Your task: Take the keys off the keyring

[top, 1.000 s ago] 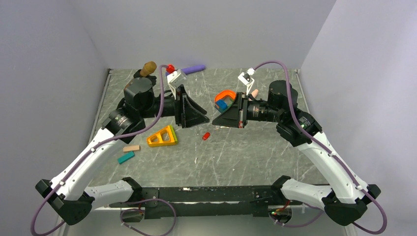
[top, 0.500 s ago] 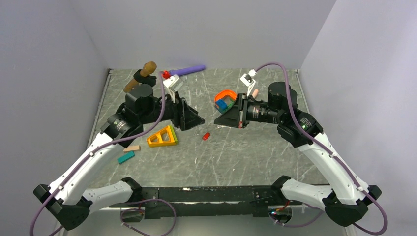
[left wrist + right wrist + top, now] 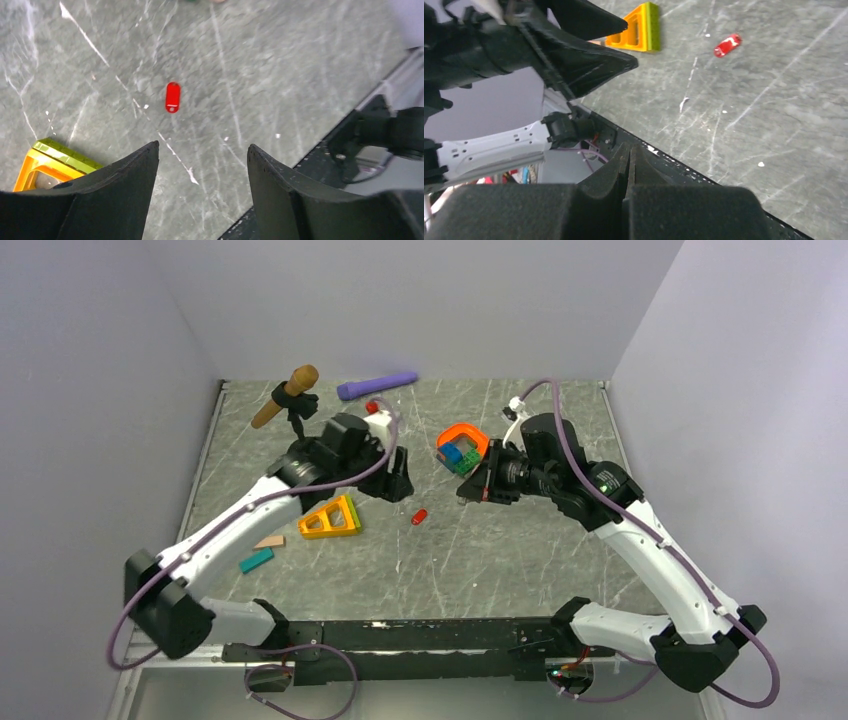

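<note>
Top external: surface (image 3: 500, 560) is grey-green marble-look with white veins, boxed in by plain pale walls (image 3: 420, 300) at 9, 12 and 3 o'clock; black mount bar (image 3: 400, 635) runs along the 6 o'clock edge

- red key (image 3: 419, 516) lies flat and alone near the middle of the surface, touching nothing
- orange loop (image 3: 460, 448) with blue and green blocks sits at about 1 o'clock from the key, clearly apart from it
- left gripper (image 3: 400, 483) is at 10 o'clock of the key, close by. Left wrist view: jaws spread wide, nothing between them, key (image 3: 172, 97) on bare surface beyond the gap, toward 11 o'clock
- right gripper (image 3: 468, 490) is at 2 o'clock of the key, just below the loop. Right wrist view (image 3: 630, 150): jaws pressed together, nothing visible between them, key (image 3: 727, 45) off at 1 o'clock
- yellow-orange triangle block (image 3: 332, 519) with a green edge at 9 o'clock of the key; tan wedge (image 3: 267, 541) and teal block (image 3: 256, 560) further out at 8 o'clock
- purple cylinder (image 3: 377, 386) by the 12 o'clock wall; wooden handle (image 3: 286, 395) with a black clamp in the 10 o'clock corner
</note>
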Action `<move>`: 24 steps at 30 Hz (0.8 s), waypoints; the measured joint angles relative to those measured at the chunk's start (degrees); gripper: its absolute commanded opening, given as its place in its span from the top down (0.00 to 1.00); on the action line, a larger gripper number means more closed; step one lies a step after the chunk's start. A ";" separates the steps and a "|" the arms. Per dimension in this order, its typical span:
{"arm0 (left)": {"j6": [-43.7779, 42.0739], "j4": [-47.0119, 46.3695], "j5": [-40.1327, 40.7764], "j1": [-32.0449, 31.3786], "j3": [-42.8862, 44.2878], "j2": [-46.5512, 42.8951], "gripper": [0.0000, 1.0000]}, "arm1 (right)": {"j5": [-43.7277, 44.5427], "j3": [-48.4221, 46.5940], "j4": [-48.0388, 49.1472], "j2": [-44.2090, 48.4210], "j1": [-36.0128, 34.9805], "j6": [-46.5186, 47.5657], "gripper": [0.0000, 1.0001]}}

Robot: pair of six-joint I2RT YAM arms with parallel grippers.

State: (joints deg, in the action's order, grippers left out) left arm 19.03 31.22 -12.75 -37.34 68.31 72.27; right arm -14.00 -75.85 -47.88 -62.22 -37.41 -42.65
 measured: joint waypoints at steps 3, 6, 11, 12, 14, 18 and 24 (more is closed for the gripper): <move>-0.31 0.28 4.33 -1.95 0.15 6.62 0.32 | 2.27 0.00 -2.03 -0.37 0.46 -0.39 1.00; -0.26 1.20 7.98 -4.22 1.81 14.73 0.33 | 3.67 0.00 -3.45 -0.90 0.87 -0.55 1.00; -0.28 1.55 12.44 -6.62 6.36 27.58 0.33 | 4.81 0.00 -5.35 -1.60 1.27 -0.68 1.00; -0.28 1.42 12.68 -6.80 6.91 29.42 0.33 | 4.96 0.00 -5.81 -1.66 1.29 -0.68 1.00; -0.26 0.92 12.96 -6.95 7.74 32.41 0.36 | 5.09 0.00 -6.32 -1.66 1.38 -0.66 1.00; 0.02 0.24 13.84 -6.95 10.05 37.22 0.41 | 5.29 -0.02 -7.43 -1.68 1.60 -0.63 1.00; 0.17 -2.08 14.62 -6.95 12.33 41.48 0.47 | 6.08 -0.35 -9.49 -2.29 1.90 -0.24 1.00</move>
State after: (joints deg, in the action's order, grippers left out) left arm 19.20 29.15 1.87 -44.29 80.64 113.75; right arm -7.92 -76.20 -57.36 -64.51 -35.51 -42.89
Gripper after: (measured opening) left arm 0.571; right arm 0.011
